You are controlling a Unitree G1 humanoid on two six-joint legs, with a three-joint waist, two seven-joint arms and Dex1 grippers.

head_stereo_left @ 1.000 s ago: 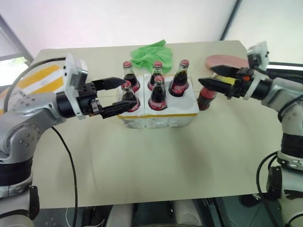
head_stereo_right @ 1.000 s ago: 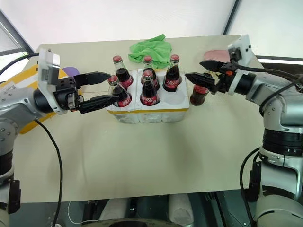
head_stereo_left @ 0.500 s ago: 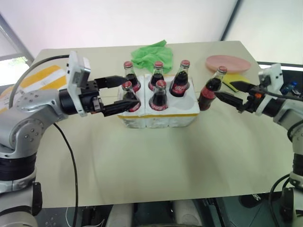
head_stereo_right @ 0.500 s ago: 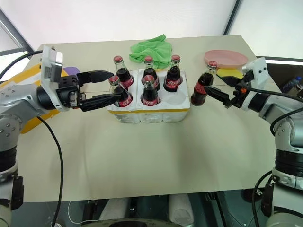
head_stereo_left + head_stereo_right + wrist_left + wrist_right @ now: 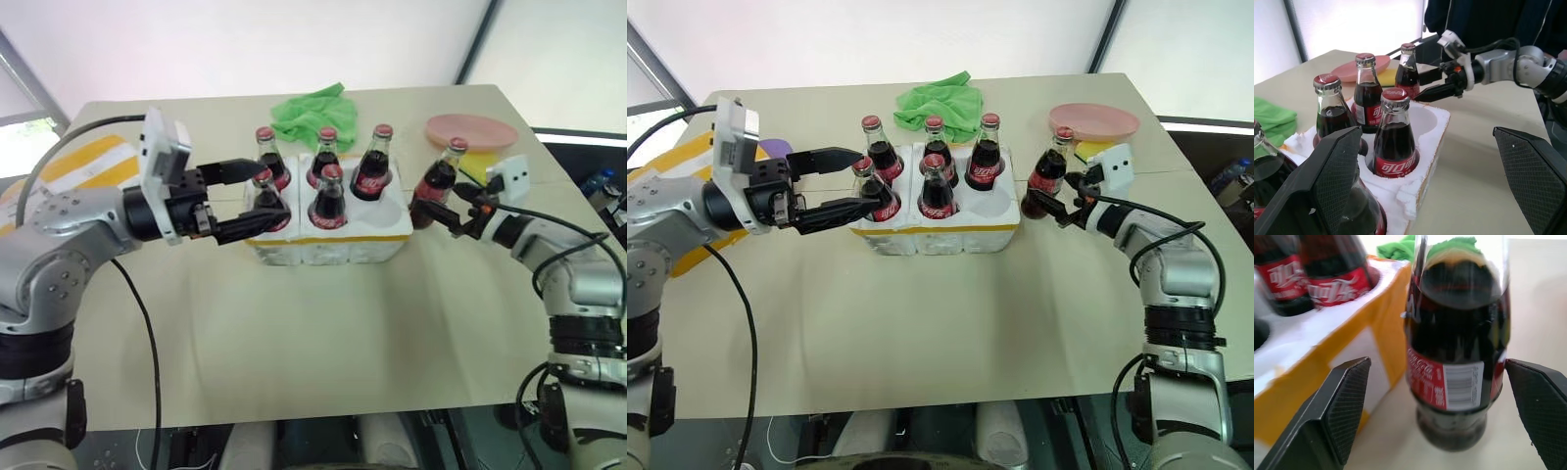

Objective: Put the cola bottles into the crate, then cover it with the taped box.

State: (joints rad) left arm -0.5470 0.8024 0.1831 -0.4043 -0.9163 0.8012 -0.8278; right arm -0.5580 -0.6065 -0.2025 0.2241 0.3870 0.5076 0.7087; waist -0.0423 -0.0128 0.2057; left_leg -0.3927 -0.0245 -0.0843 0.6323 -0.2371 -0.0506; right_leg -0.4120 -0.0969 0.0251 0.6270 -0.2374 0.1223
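Note:
The white foam crate (image 5: 328,233) with its yellow band holds several cola bottles; its front-right hole (image 5: 1425,116) is empty. One more cola bottle (image 5: 436,188) stands on the table just right of the crate. My right gripper (image 5: 441,204) is open and level with that bottle's lower body (image 5: 1457,357), one finger on each side, not pressing it. My left gripper (image 5: 253,194) is open at the crate's left end, its fingertips flanking the front-left bottle (image 5: 265,201). The taped box (image 5: 83,162) lies at the far left behind my left arm.
A green cloth (image 5: 313,110) lies behind the crate. A pink plate (image 5: 472,129) and a yellow pad (image 5: 480,162) sit at the back right, close behind my right arm. A small purple thing (image 5: 774,147) shows near the taped box. A person in dark clothes (image 5: 1488,19) stands beyond the table.
My right gripper has dropped from above the loose bottle's cap to beside its lower body, still open. The left gripper and all the bottles stayed put.

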